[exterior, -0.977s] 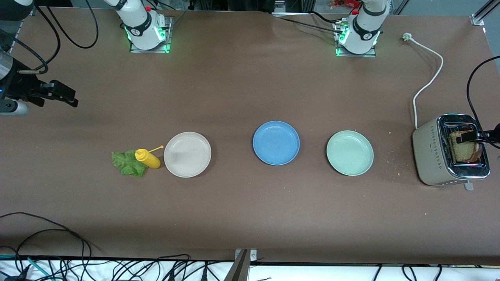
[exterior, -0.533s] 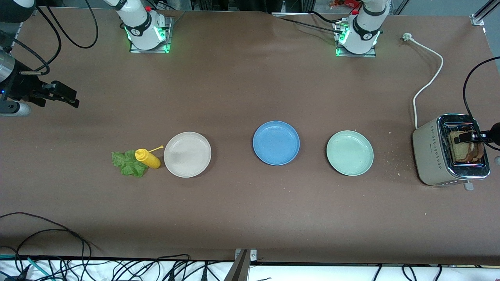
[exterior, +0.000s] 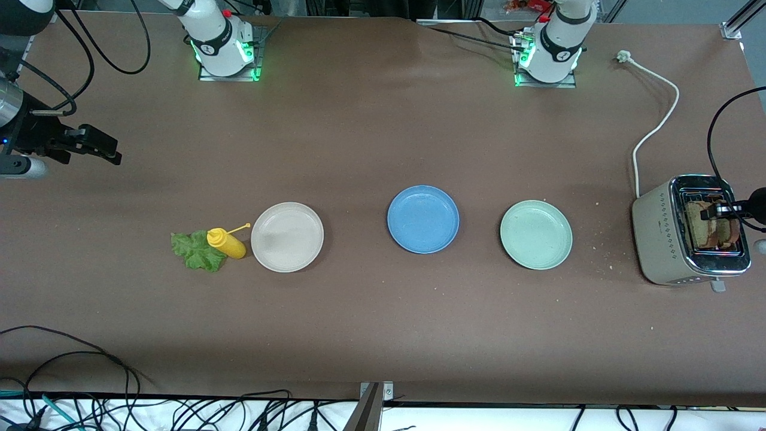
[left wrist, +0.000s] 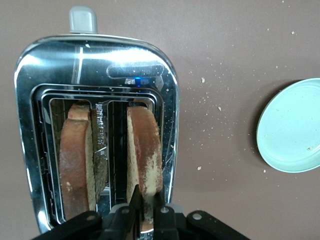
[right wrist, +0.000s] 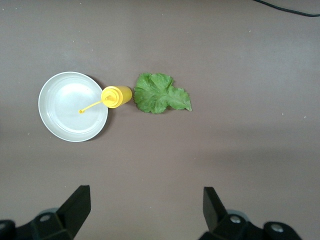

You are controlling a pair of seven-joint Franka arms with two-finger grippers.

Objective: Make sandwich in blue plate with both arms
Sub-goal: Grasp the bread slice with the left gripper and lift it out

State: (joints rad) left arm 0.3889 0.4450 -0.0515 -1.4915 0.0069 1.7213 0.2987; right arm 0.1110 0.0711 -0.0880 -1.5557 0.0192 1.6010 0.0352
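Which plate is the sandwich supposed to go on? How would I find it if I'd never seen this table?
Look along the brown table for a row of three round plates. The blue plate is the middle one, between the cream-white plate toward the right arm's end and the pale green plate toward the left arm's end. It is the only blue one, and nothing lies on it.

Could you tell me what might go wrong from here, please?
1. The left hand pinches only the top edge of a bread slice in the toaster; it could tear or slip when lifted.
2. The yellow squeeze bottle lies against the lettuce leaf, crowding a later pick.
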